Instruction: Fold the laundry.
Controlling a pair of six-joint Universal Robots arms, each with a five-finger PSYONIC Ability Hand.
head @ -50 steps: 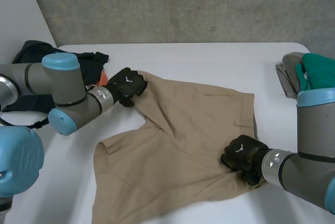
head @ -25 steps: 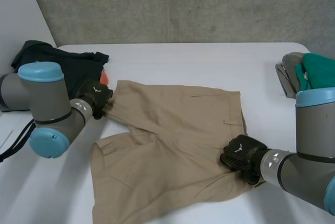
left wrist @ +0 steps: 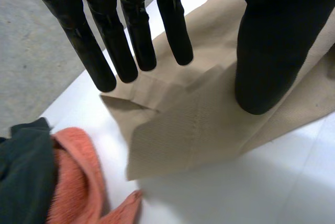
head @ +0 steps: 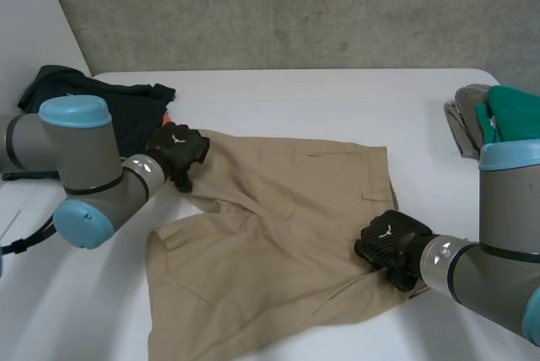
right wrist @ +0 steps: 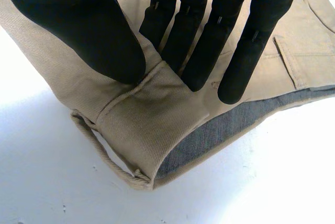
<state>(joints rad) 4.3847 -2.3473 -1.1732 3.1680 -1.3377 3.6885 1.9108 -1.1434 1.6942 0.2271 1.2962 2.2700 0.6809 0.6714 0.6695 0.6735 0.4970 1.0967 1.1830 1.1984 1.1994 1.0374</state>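
Beige shorts (head: 278, 226) lie spread on the table (head: 321, 99). Left hand (head: 177, 150) at a leg hem corner: fingers straight, thumb tip on the cloth, apparently no grip. An orange cloth (left wrist: 73, 182) lies just beside that hem. Right hand (head: 386, 243) pinches the waistband corner between thumb and straight fingers.

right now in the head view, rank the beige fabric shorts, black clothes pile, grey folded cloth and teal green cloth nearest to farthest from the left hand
1. Beige fabric shorts: leg corner under the left hand.
2. Black clothes pile: just behind-left of it.
3. Grey folded cloth: far right edge.
4. Teal green cloth: farthest, beyond the grey one.
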